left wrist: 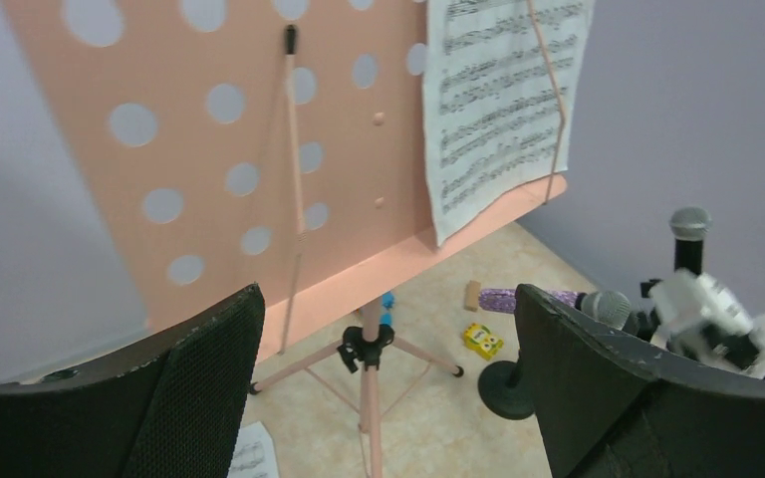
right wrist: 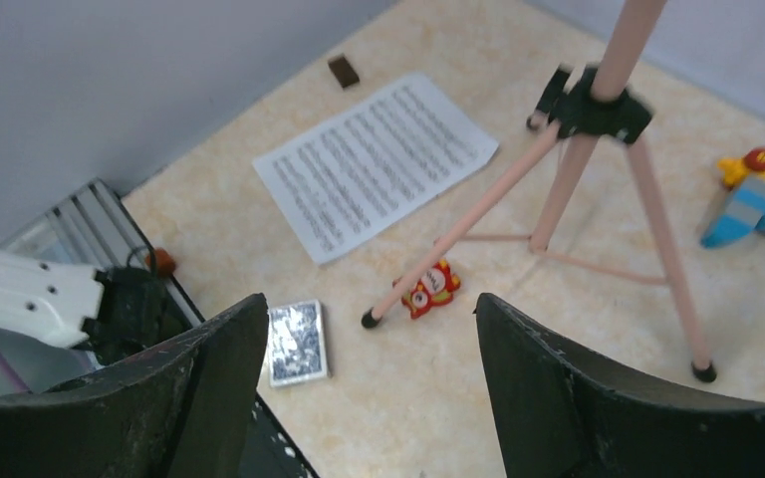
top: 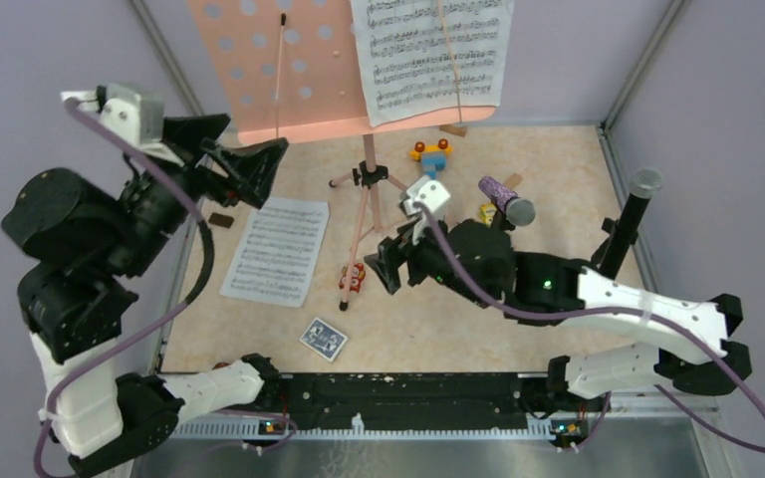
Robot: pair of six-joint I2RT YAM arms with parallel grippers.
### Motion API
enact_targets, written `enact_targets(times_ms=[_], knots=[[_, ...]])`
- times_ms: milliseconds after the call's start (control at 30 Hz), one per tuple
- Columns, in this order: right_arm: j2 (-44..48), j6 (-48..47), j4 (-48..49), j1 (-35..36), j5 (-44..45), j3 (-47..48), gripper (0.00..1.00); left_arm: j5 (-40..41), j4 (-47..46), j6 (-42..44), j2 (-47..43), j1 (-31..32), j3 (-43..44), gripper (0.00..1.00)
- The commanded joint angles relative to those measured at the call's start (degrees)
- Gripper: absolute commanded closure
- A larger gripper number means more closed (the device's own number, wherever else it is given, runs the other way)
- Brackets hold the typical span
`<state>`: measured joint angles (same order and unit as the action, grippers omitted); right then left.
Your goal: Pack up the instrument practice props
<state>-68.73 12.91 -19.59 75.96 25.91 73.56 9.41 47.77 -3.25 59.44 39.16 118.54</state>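
Observation:
The salmon-pink music rack stands at the back on tripod legs, with a white sheet-music page on its right half. A second page lies flat on the table. The purple-glitter microphone leans in a short black holder. The black grey-headed microphone stands upright at the right. My left gripper is open and empty, raised by the rack's lower left corner; its wrist view faces the rack. My right gripper is open and empty, raised beside a tripod leg.
A blue card pack lies near the front edge. A red toy sits at a tripod foot. A colourful toy, a yellow toy, a wooden block and a small brown block are scattered. Walls close three sides.

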Motion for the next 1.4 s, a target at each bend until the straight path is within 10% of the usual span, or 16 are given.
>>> enact_targets(times_ms=[0,467,700,1367], knots=[[0.9,-4.2,-13.8,-1.8,0.2,14.9,0.24,-8.9,-3.2,-1.0,5.7,0.0,4.3,0.01],[-17.7,-12.5,-38.2,-21.2,-23.4,68.1,0.23,-12.8,-9.8,-5.8,15.7,0.1,7.6,0.01],[-17.0,-10.4,-32.8,-33.8,-31.8,65.8,0.23,-7.4,-16.0,-7.1,14.4,0.1,1.3,0.01],[-21.7,-6.2,-23.1,-40.1,-33.4,63.8,0.42,-4.1,-28.8,-5.4,19.6,0.1,-0.5,0.01]])
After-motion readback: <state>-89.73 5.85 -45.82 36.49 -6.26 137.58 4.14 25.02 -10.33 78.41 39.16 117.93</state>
